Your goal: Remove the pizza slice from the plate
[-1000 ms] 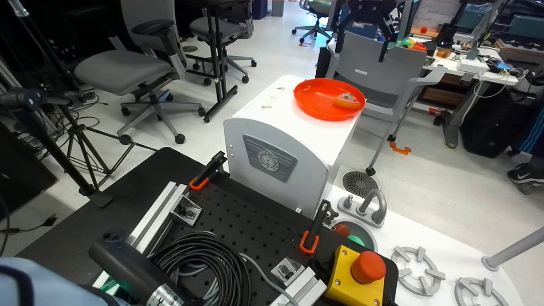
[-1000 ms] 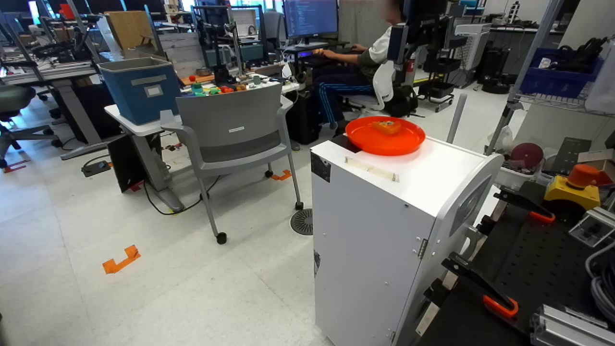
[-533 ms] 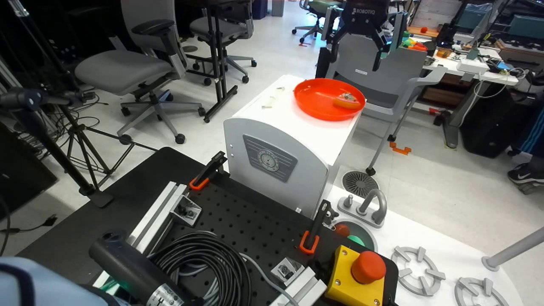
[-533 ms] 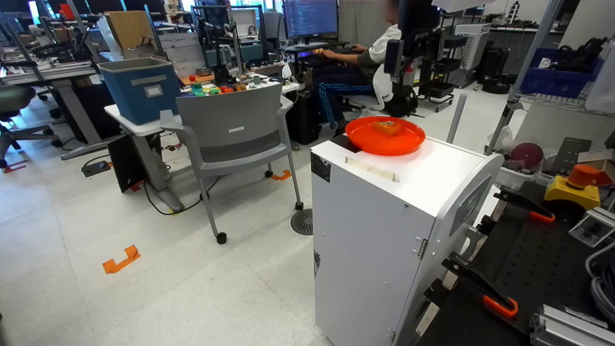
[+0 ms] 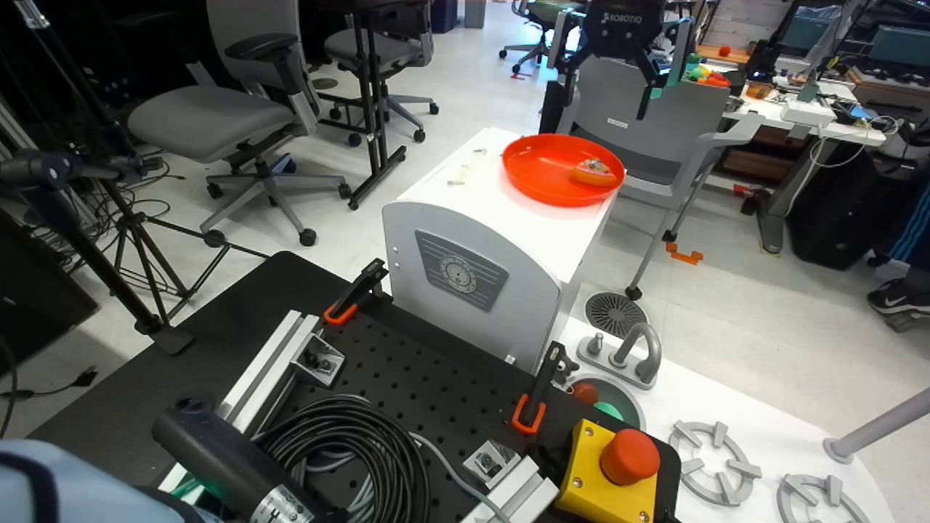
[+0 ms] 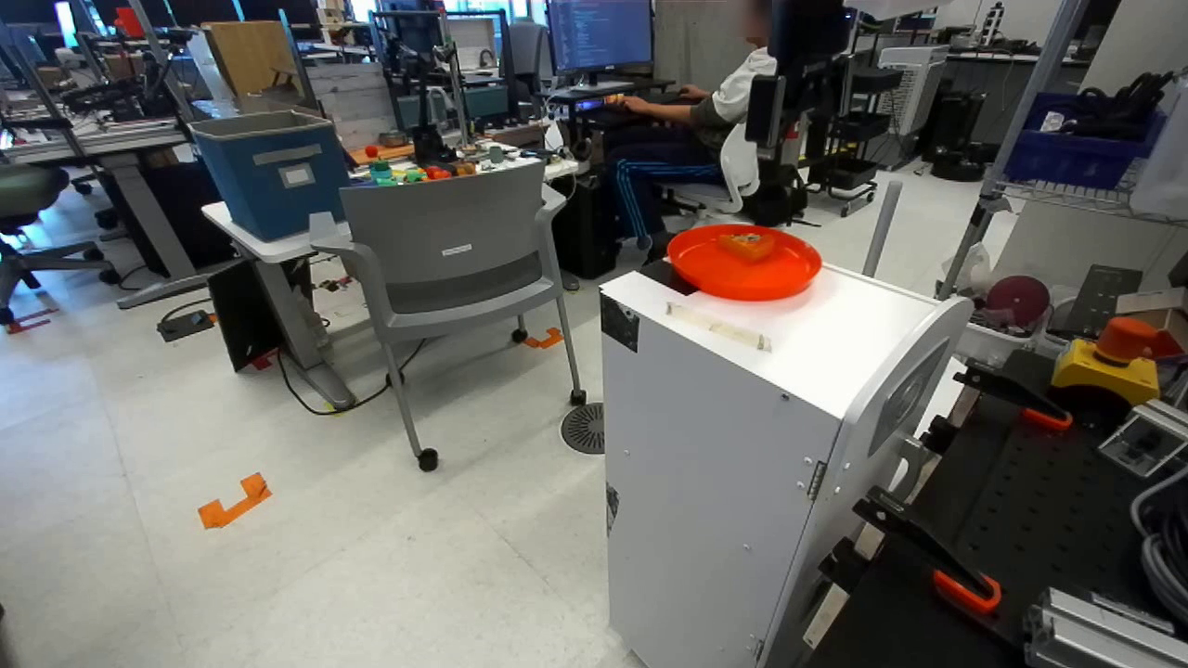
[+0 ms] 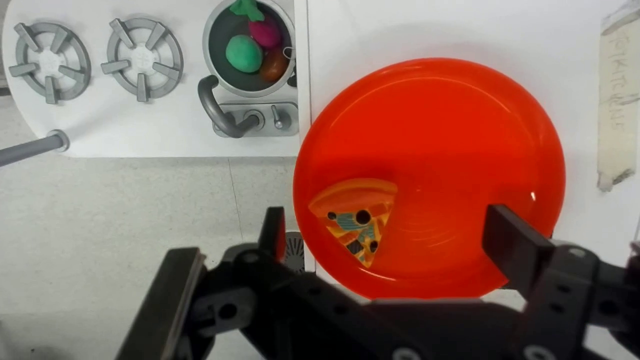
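Orange-yellow, the flat wedge-shaped toy pizza slice [image 7: 357, 215] lies inside the round bright orange plastic plate [image 7: 440, 125], close to its raised rim; we cannot tell whether slice and rim touch. We judge the slice light, stiff and not fragile, but apt to slide on smooth plastic. We advise taking hold across the ends of its thick curved crust; the tapering sides could slip free. The black two-finger gripper [image 7: 389, 230] is spread wide above the plate and holds nothing. The plate contains only the slice and rests on the white box-shaped cabinet [image 6: 724, 455]. Beside the cabinet, the small round grey sink basin [image 7: 220, 40] contains a green rounded toy [image 7: 243, 53], a brown rounded toy [image 7: 274, 65] and a magenta toy [image 7: 265, 34]. In an exterior view, a blue rectangular bin [image 6: 274, 181] with a grey rim also shows; we cannot see its contents.
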Available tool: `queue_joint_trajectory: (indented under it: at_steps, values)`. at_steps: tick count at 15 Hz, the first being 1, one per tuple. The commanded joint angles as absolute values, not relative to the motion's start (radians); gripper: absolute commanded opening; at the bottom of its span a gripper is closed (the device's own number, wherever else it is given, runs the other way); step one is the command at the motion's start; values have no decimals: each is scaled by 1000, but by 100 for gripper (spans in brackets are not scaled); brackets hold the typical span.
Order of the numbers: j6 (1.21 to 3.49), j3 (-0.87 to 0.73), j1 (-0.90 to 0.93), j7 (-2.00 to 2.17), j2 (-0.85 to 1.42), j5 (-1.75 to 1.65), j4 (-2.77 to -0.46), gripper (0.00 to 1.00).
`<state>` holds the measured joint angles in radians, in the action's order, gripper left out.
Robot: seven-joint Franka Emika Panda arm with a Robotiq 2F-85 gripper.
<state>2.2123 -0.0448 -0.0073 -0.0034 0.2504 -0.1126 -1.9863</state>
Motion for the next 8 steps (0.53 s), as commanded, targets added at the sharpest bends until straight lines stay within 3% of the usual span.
queue_joint_trajectory:
  at_steps: [1,8]
  values:
    - [2207,-40,-12,-14,250,-114,-1985,100]
    - [2195,-41,-9,38,302,-97,-1932,100]
